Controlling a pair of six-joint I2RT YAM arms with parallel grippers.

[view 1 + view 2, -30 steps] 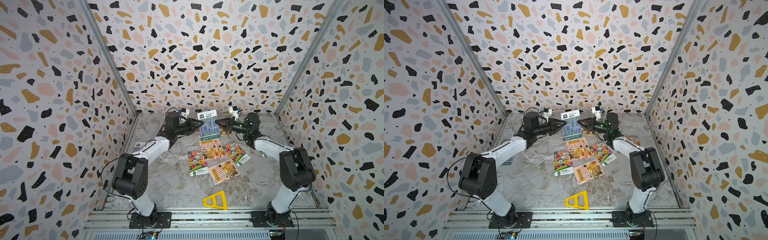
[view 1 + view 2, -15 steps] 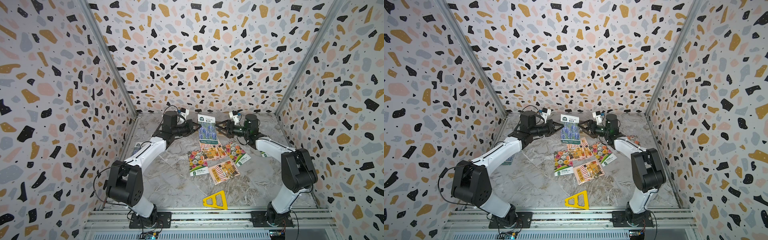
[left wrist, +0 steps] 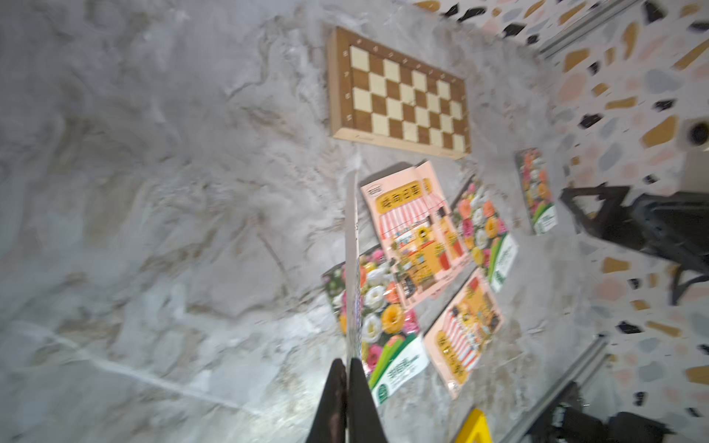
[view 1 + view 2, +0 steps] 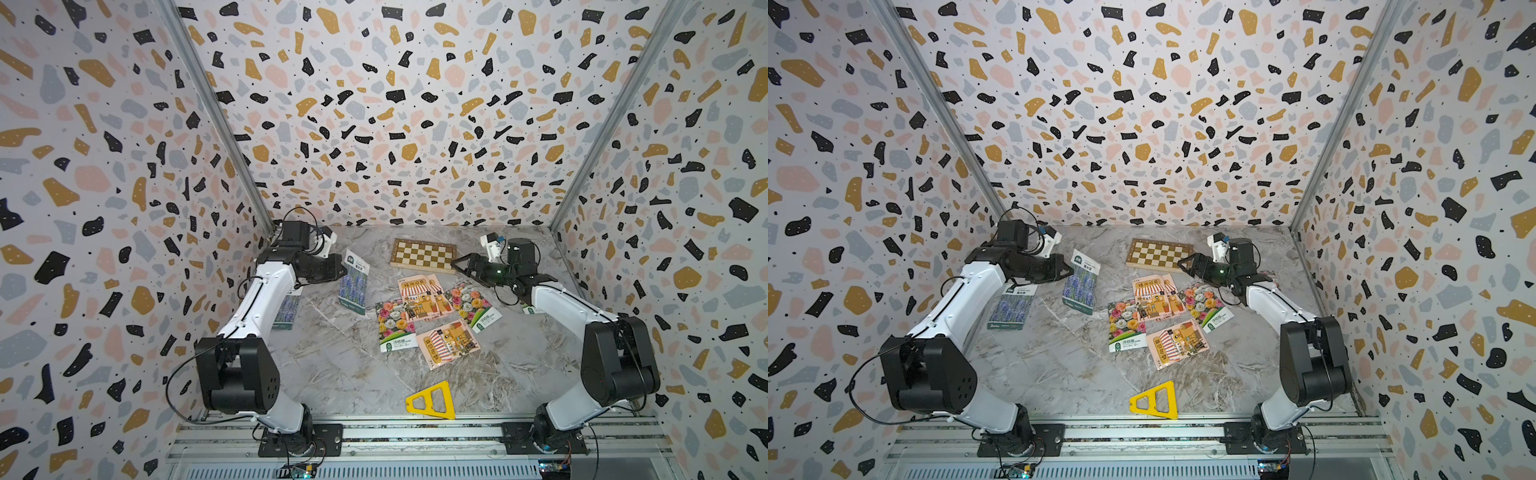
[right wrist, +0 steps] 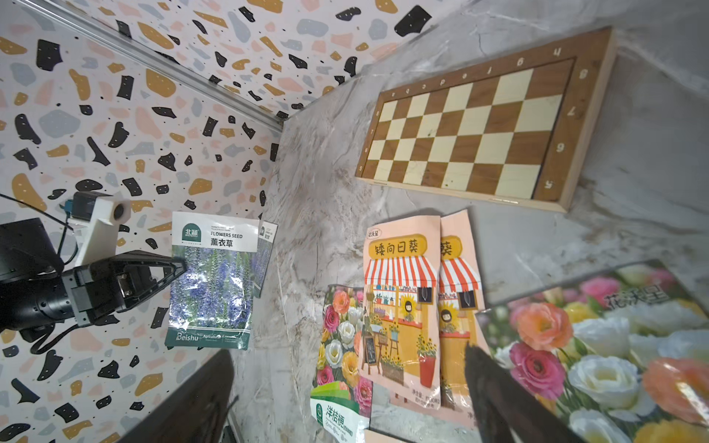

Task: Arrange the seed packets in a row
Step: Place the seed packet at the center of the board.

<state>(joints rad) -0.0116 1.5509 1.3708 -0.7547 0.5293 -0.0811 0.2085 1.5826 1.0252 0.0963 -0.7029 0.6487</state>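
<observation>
Left jaws pinch lavender packet (image 4: 1079, 286) (edge grip): lay flat beside its twin (image 4: 1011, 307) near surface's left edge, no overlap. Right jaws wide.

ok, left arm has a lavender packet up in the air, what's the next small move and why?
Probably lower the held lavender packet flat onto the table beside the lavender packet lying flat. The left jaws pinch its edge, it hangs roughly upright off the surface, and the right jaws stand open and empty.
</observation>
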